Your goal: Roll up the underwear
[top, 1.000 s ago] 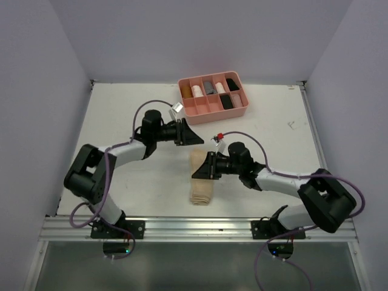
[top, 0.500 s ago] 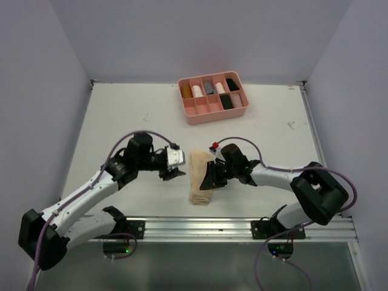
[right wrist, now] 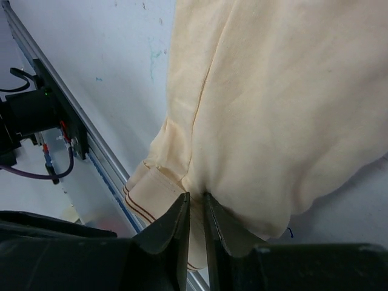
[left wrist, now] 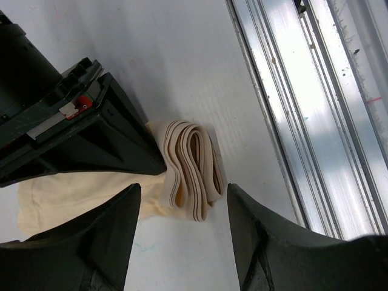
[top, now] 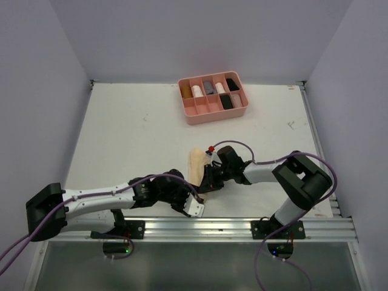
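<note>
Right pincer (right wrist: 195, 199) pinches the tan underwear (right wrist: 273, 109) near its folded end.

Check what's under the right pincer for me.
The tan underwear lies under the right pincer, which pinches a fold of it. The white table shows beside the cloth. Whatever is beneath the cloth itself is covered.

The underwear (left wrist: 191, 163) is pale cream-tan with thin brown stripes along its folded edge. The tray (top: 209, 117) at twelve o'clock is salmon pink; the table (top: 133, 133) white.
</note>
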`<state>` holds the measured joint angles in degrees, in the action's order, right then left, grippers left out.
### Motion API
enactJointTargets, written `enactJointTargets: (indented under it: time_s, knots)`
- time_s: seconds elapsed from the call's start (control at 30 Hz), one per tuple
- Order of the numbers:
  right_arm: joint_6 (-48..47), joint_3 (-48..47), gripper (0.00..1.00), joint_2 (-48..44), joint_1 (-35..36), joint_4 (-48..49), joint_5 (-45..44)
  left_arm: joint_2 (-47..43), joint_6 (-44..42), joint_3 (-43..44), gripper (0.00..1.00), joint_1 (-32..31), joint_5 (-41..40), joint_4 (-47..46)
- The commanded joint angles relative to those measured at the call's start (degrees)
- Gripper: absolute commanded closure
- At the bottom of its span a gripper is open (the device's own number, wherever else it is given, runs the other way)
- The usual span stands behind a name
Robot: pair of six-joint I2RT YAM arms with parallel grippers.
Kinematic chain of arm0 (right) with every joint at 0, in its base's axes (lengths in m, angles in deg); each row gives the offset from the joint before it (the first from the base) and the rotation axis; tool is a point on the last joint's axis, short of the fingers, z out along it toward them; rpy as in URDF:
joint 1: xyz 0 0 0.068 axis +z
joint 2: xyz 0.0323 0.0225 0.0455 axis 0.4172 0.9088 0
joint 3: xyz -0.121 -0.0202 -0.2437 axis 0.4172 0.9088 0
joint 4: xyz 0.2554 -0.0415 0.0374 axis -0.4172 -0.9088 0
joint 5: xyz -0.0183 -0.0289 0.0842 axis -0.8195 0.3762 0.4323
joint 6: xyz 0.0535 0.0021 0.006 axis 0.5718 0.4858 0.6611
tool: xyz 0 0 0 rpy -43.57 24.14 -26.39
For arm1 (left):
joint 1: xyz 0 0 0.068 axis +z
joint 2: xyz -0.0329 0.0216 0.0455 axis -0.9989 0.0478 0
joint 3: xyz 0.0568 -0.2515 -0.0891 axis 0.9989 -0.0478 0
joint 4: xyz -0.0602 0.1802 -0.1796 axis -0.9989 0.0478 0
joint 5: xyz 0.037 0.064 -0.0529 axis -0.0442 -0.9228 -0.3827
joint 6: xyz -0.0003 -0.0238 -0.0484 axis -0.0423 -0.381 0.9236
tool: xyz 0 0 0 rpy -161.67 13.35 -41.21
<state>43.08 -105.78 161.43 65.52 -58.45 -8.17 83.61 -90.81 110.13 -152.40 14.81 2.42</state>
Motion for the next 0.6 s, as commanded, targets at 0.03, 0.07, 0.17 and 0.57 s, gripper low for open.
enactJointTargets:
  time_s: [0.03, 0.07, 0.17, 0.57]
  knots:
    - [-1.1, 2.0, 0.80, 2.1, 0.4, -0.4, -3.3, 3.9, -3.9, 0.0, 0.37, -1.8, -3.7, -6.5]
    - [-1.0, 2.1, 0.80, 2.0, 0.4, -0.5, -3.3, 4.8, -4.1, -0.6, 0.37, -1.8, -3.9, -6.7]
    - [-0.6, 2.4, 0.80, 1.4, 0.4, -0.5, -3.3, 5.0, -4.9, -1.8, 0.37, -1.9, -3.2, -6.6]
    - [-1.4, 0.1, 0.78, -1.6, 0.4, -3.2, -2.9, 12.6, -6.3, -3.0, 0.49, -2.0, -2.9, -7.3]
